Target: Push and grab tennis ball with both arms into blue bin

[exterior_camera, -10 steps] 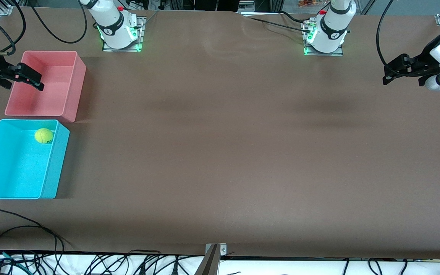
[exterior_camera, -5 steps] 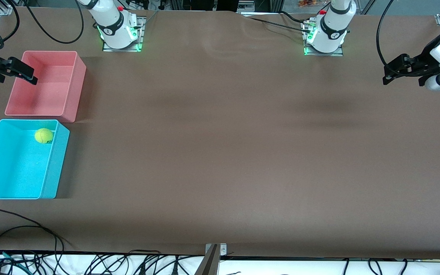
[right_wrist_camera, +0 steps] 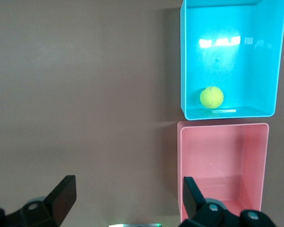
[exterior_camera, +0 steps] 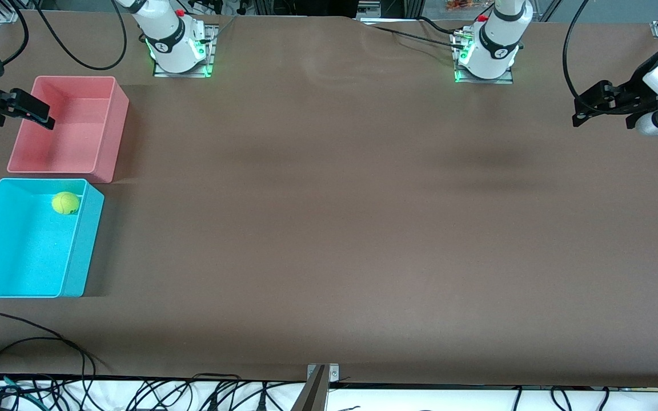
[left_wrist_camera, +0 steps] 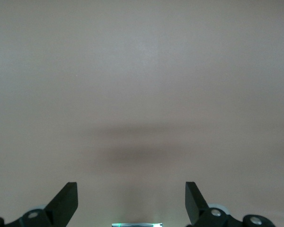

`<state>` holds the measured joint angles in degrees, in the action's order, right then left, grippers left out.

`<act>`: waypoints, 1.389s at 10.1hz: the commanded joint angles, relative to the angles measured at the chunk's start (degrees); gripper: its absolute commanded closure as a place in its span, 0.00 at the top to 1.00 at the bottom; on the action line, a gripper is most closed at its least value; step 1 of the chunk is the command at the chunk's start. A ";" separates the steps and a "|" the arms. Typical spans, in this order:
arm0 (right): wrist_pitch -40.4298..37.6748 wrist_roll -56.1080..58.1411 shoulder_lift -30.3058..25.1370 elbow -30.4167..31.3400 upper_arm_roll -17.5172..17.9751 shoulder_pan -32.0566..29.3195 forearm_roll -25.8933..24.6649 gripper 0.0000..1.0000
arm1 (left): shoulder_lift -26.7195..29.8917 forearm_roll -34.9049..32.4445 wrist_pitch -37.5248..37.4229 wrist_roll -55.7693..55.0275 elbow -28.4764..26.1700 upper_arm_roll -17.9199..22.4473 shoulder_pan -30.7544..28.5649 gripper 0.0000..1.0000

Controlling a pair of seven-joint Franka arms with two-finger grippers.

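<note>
The tennis ball [exterior_camera: 65, 203] lies inside the blue bin [exterior_camera: 20, 262], in the corner nearest the pink bin. It also shows in the right wrist view [right_wrist_camera: 211, 97], inside the blue bin [right_wrist_camera: 227, 42]. My right gripper [exterior_camera: 40, 114] is open and empty, up in the air over the outer edge of the pink bin; in its wrist view [right_wrist_camera: 128, 189] the jaws stand wide apart. My left gripper [exterior_camera: 577, 112] is open and empty, held high at the left arm's end of the table, over bare brown table in its wrist view [left_wrist_camera: 131, 189].
The pink bin [exterior_camera: 95, 142] stands empty beside the blue bin, farther from the front camera; it also shows in the right wrist view [right_wrist_camera: 222, 156]. Cables lie along the table's front edge [exterior_camera: 49, 342]. The two arm bases [exterior_camera: 177, 48] stand at the back.
My right gripper has barely moved and is still over the outer edge of the pink bin. The ball and the left arm have not moved.
</note>
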<state>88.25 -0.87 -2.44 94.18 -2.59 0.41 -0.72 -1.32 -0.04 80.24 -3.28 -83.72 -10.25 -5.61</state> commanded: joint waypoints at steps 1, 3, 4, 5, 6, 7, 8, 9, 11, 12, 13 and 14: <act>-4.74 -0.71 4.62 -6.97 1.18 -1.11 0.19 1.00 | -0.88 0.74 -1.23 -0.59 1.98 0.05 0.07 1.00; -5.19 -0.36 3.25 -6.65 0.92 -1.37 0.37 1.00 | -0.88 0.74 -1.23 -0.59 1.98 -0.04 0.07 1.00; -4.41 -0.36 2.19 -5.08 0.57 -1.37 0.28 1.00 | -0.88 0.74 -1.23 -0.59 1.98 0.05 0.07 1.00; -1.97 -0.53 -1.04 -0.80 0.65 -1.37 0.10 1.00 | -0.88 0.74 -1.23 -0.51 1.98 0.05 0.07 1.00; 2.93 -1.06 -6.47 6.64 0.57 -1.37 0.19 1.00 | -0.88 0.83 -1.23 -0.59 1.98 -0.03 0.07 1.00; 3.50 -1.15 -7.04 7.41 0.56 -1.37 0.19 1.00 | -0.88 0.83 -1.23 -0.59 1.98 -0.04 0.07 1.00; 3.42 -0.63 -5.74 6.37 1.00 -1.29 0.02 1.00 | -0.88 0.83 -1.23 -0.59 1.98 -0.04 0.07 1.00; 3.33 -0.19 -5.21 5.75 1.00 -1.20 0.01 1.00 | -0.88 0.83 -1.23 -0.59 1.98 -0.04 0.07 1.00; 0.88 0.34 -2.94 2.43 0.92 -1.29 -0.16 1.00 | -0.88 0.83 -1.23 -0.59 1.98 -0.04 0.07 1.00; -0.61 0.26 -1.09 -0.20 0.92 -1.29 -0.16 1.00 | -0.88 0.83 -1.23 -0.51 1.98 -0.04 0.07 1.00; -1.41 0.34 -0.55 -0.92 0.92 -1.29 -0.16 1.00 | -0.88 0.74 -1.23 -0.59 1.98 0.05 0.07 1.00; -1.42 0.34 -0.55 -0.93 0.83 -1.37 -0.25 1.00 | -0.88 0.74 -1.23 -0.51 1.98 -0.03 0.07 1.00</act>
<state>89.17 -1.12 -5.06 96.72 -2.01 -0.51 -0.72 -1.32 -0.04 80.24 -3.28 -83.72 -10.26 -5.61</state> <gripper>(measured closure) 0.000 0.000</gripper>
